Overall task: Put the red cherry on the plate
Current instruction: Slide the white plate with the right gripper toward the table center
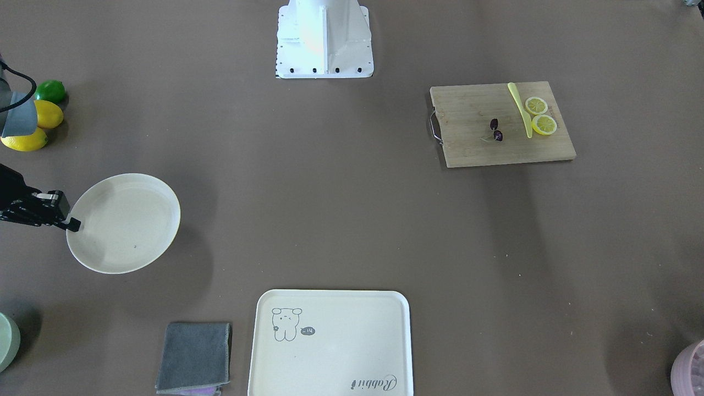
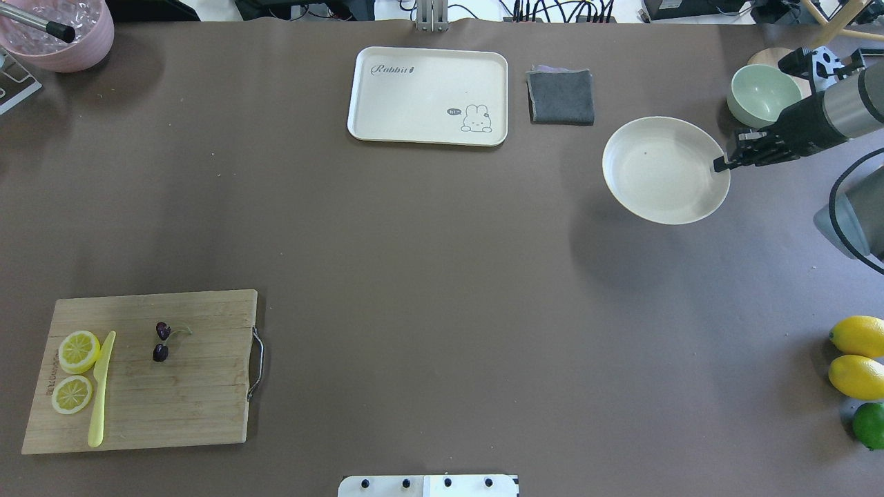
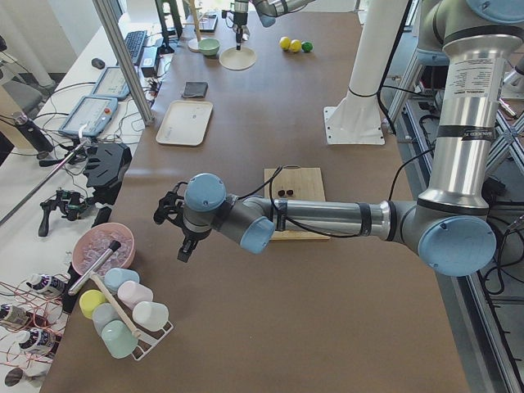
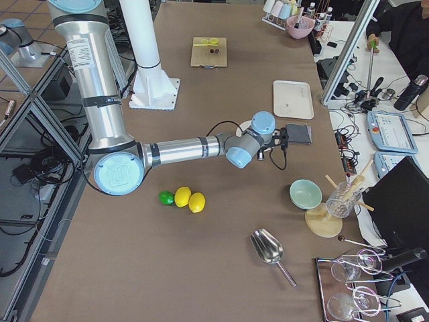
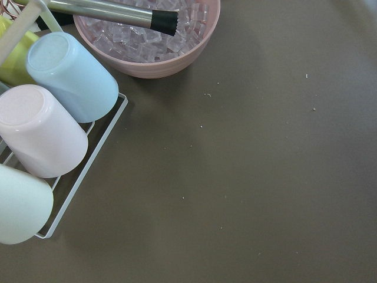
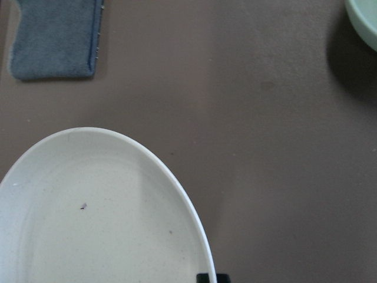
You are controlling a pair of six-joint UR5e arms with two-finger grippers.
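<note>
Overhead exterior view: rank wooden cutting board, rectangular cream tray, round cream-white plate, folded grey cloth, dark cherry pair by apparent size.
1. wooden cutting board, nearest camera
2. rectangular cream tray
3. round cream-white plate
4. folded grey cloth
5. dark cherry pair

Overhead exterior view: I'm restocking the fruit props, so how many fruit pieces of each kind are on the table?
Whole yellow lemons: 2
Round green lime: 1
Yellow lemon slices: 2
Dark maroon cherries, joined by green stems: 2
Total: 7
</note>
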